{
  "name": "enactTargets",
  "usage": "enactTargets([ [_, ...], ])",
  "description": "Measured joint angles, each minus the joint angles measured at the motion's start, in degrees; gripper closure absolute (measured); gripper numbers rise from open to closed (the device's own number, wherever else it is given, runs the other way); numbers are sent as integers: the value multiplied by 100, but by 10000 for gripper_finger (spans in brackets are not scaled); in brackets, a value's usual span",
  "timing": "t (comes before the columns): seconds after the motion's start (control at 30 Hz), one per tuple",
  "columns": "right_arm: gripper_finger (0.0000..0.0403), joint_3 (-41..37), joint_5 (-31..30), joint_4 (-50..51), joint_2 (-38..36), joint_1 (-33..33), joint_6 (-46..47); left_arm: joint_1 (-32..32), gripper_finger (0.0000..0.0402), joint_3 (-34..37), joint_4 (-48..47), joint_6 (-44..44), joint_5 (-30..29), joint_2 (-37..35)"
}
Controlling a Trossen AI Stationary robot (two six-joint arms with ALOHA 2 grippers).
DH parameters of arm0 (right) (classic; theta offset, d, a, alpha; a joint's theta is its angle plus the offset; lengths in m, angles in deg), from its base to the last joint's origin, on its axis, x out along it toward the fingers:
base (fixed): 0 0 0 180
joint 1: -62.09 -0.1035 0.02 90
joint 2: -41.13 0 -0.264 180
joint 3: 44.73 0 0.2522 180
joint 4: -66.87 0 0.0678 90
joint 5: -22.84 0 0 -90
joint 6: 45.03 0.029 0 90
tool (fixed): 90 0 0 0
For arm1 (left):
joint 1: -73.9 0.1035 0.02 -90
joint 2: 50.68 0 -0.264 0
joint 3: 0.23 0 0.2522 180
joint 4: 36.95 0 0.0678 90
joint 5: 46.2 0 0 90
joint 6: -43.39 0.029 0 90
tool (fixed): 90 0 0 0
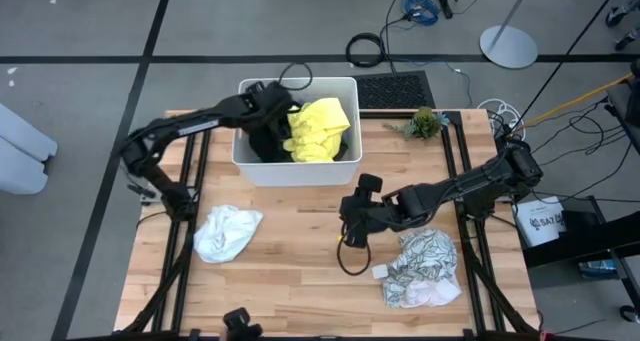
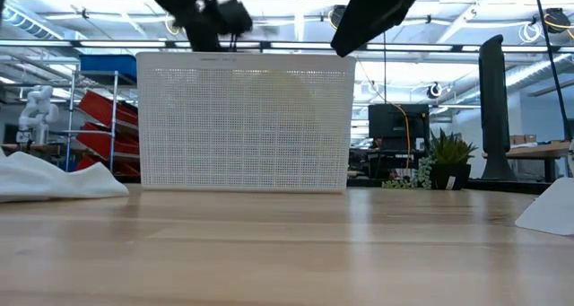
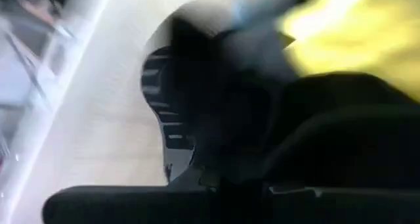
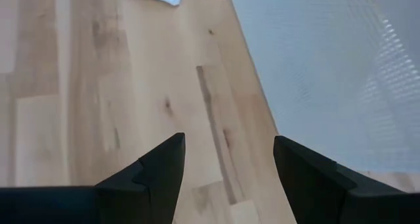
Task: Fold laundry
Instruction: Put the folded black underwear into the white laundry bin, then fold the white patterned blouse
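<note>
Yellow cloth (image 1: 320, 128) fills the right half of your white tub (image 1: 296, 170), with black cloth (image 1: 268, 141) bunched beside it. Your left gripper (image 1: 283, 109) reaches into the tub with its fingers closed down among the black fabric. Your right gripper (image 4: 226, 161) hangs over bare wooden table (image 1: 300, 251) in front of the tub, fingers apart and empty. A white cloth (image 1: 227, 231) and a patterned cloth (image 1: 422, 266) lie on the table.

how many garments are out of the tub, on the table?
2. White cloth lies left of centre; patterned grey-white cloth lies at the right, near the front edge. Yellow and black garments sit in the tub; more may be hidden.
</note>
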Motion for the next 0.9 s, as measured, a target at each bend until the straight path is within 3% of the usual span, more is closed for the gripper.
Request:
enactTargets([
  [0.2,183,2,-9,0,0,147,-7,100,374,-2,-500,-40,-66,489],
  [0.37,183,0,-6,-2,0,169,20,-59,315,-57,-539,-39,-668,456],
  [0.6,183,1,2,-17,0,167,280,-373,259,-676,-1251,-320,-742,27],
  [0.8,183,0,16,-15,0,164,343,-688,250,-1299,-1670,-317,-690,-720],
  [0.9,183,0,18,-15,0,162,343,-806,250,-1401,-1733,-293,-339,-1226],
])
